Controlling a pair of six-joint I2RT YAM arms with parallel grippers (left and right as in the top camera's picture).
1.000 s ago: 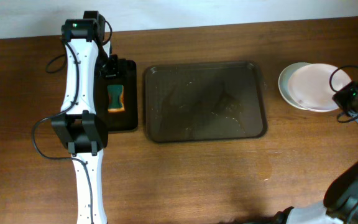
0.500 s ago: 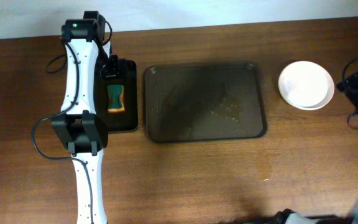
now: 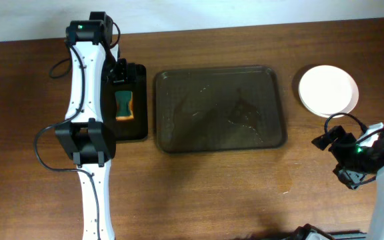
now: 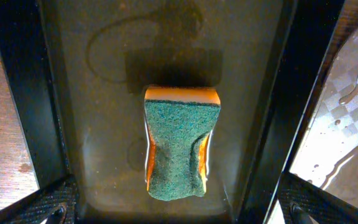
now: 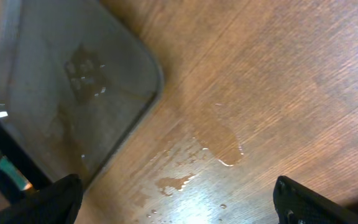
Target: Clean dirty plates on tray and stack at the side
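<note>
1. Left gripper [image 3: 118, 73]: it hangs over the small black tray [image 3: 139, 130] at the far left. The jaws are spread wide and hold nothing. The sponge [image 4: 179, 143] lies flat directly beneath, green scouring face up, clear of both fingers.
2. Right gripper [image 3: 337, 159]: it sits at the near right above bare table [image 3: 245, 193]. The jaws are fully apart and empty, well apart from the crockery.
3. Plates [image 3: 329, 91]: they sit on the table at the far right, beside the tray and off it. They read as one white disc with no sauce visible on top. I cannot count them from above.
4. Tray [image 3: 219, 110]: it is centred and carries no plates. The floor is wet and streaked.
5. Puddle [image 5: 222, 146]: a spill lies on the table just off the tray's near right corner.
6. Judgement: the sponge sits in its own tray so drips do not reach the wood. The stack sits to the side as the task demands. The work appears essentially finished.
</note>
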